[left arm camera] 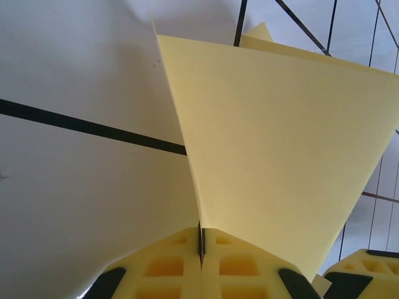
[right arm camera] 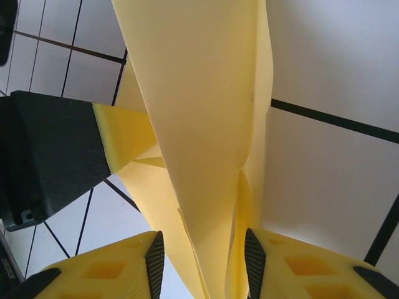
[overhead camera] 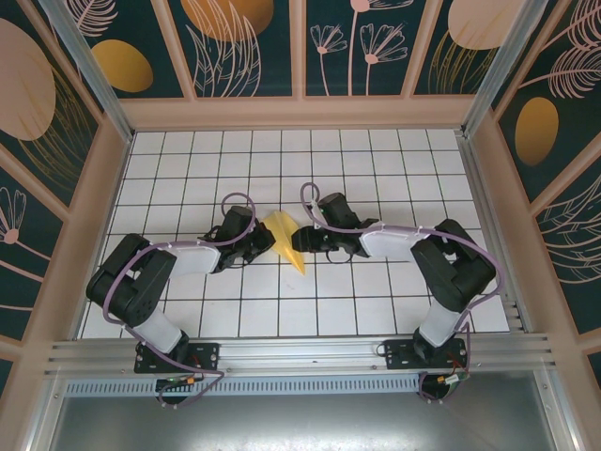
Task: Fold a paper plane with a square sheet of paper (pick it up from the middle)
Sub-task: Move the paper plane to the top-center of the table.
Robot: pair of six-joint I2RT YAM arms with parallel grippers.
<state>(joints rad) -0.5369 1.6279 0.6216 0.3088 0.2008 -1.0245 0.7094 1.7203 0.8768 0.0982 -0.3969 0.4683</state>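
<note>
Left hand (left arm camera: 201, 242) clamps yellow paper (left arm camera: 280, 156) — creased.

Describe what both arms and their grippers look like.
The left arm and right arm are black with white middle links, each trailed by a looping purple cable. The left gripper and right gripper have yellow fingers with square recesses and black pads.

Sheet (overhead camera: 285, 244) between left claw (overhead camera: 267, 241), right claw (overhead camera: 304, 241)

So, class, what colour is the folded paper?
Plain yellow; the paper shows best in the left wrist view.
</note>
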